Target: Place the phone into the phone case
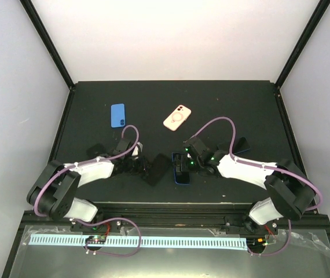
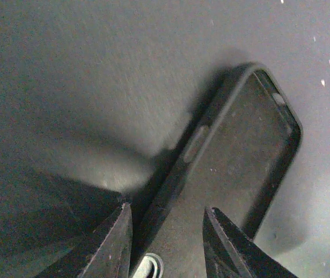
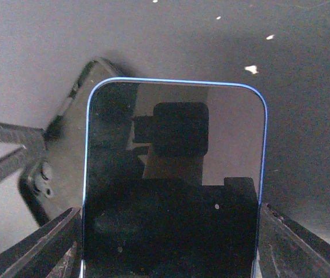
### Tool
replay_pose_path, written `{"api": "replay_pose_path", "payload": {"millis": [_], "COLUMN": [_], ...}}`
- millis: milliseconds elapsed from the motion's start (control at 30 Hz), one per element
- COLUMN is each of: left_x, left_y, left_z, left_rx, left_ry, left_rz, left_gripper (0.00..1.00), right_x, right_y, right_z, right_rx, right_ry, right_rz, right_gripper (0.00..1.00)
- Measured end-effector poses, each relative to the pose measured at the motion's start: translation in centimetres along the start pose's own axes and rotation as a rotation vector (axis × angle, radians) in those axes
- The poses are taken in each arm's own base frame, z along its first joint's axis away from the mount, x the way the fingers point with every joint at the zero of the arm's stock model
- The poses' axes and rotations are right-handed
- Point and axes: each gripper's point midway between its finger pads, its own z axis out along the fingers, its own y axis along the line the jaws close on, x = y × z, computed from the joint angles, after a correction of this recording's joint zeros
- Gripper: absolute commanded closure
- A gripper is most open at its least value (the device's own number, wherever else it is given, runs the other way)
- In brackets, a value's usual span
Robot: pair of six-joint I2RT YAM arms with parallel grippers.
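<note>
The right pincer (image 3: 171,231) is closed on the phone (image 3: 173,145), a finger on each long side, screen towards the wrist camera. The phone has a blue rim and a dark, reflective screen. The left pincer (image 2: 168,231) stands narrowly apart, its fingers astride one long edge of a black case (image 2: 234,156) lying hollow side up on the worktop (image 1: 240,104). I cannot tell whether they touch it.

Only the top view shows the pink phone case (image 1: 177,117), which lies ring upward farther back, well apart from both pincers. A blue slab (image 1: 117,115) lies to its left.
</note>
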Motion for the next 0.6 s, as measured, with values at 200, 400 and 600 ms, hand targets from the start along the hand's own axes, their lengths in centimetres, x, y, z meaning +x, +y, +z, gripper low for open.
{"api": "replay_pose_path", "payload": {"millis": [200, 400, 600], "left_x": [2.6, 6.2, 7.5], "left_y": [-0.9, -2.2, -3.8], "left_z": [-0.3, -0.6, -1.7], "left_rx": [0.078, 0.161, 0.227], "left_ry": [0.043, 0.111, 0.119], "left_rz": [-0.003, -0.041, -0.072], "left_gripper": [0.61, 0.60, 0.52], "right_x": [-0.2, -0.3, 0.9], "right_y": [1.2, 2.3, 3.2], "right_z": [-0.3, -0.5, -0.3], "right_rx": [-0.048, -0.097, -0.136], "right_ry": [-0.009, -0.015, -0.005], "right_rz": [0.033, 0.077, 0.136], "right_gripper": [0.37, 0.37, 0.37]}}
